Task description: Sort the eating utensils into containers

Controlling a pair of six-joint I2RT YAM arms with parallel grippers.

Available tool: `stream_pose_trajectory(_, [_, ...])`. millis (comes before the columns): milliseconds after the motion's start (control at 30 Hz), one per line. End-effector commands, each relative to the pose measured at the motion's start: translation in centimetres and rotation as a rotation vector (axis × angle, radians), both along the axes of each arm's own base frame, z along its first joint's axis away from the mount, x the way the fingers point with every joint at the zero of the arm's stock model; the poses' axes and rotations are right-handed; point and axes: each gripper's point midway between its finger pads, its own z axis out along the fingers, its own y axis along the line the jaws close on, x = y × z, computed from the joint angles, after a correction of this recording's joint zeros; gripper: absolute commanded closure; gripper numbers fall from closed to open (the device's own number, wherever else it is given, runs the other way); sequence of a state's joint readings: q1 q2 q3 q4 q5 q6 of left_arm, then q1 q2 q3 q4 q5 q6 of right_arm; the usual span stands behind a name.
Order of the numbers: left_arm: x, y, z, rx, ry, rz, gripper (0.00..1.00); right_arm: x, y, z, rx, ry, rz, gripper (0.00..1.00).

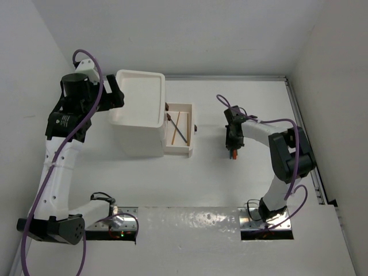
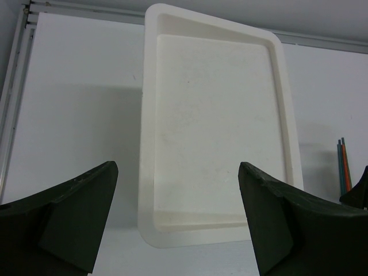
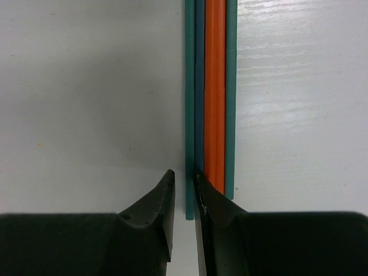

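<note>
White table, from above, carries the drawer unit, one drawer pulled out holding two sticks. Left wrist: left gripper splayed wide over the tray top. Right wrist: right gripper nearly closed around a teal stick; grip unclear

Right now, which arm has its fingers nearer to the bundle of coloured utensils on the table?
Right. The right fingers pinch the bundle at one end; the left fingers are open by the tray top of the white unit, well away from the bundle.
</note>
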State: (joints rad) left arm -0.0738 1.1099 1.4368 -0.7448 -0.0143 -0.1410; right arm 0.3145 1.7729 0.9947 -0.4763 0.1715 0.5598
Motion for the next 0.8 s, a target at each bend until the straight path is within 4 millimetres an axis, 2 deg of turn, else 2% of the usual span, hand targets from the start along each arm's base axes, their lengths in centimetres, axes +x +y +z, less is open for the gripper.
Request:
stream_pose_trajectory(0, [-0.3,-0.6,0.9,-0.015,-0.040,-0.014,0.16,-0.5,-0.3,-1.2,-0.004,0.023,0.009,0.82])
stream_pose_trajectory(400, [-0.3,-0.6,0.6,-0.019,-0.033,-0.016,0.16,-1.0,0.3,-3.1,0.007,0.094,0.026,0.83])
stream_pose_trajectory(467, [-0.3,-0.6,0.6,-0.019,-0.033,-0.016,0.16,-0.8,0.6,-3.3,0.007,0.102,0.036,0.89])
stream_pose_trajectory(500, [-0.3,-0.6,0.6,-0.019,-0.033,-0.016,0.16,-0.8,0.7,-3.4,0.010,0.107,0.040,0.98])
stream_pose_trajectory(633, [-0.3,-0.6,0.7,-0.020,-0.038,-0.014,0.16,0.8,2.3,-1.7,0.063,0.055,0.047,1.00])
stream_pose_trajectory(700, [-0.3,-0.6,0.8,-0.022,-0.039,-0.013,0.16,2.1,3.0,0.4,0.096,-0.007,0.047,1.00])
stream_pose_trajectory(767, [-0.3,-0.6,0.8,-0.021,-0.041,-0.012,0.16,3.8,4.3,3.6,0.139,-0.087,0.060,1.00])
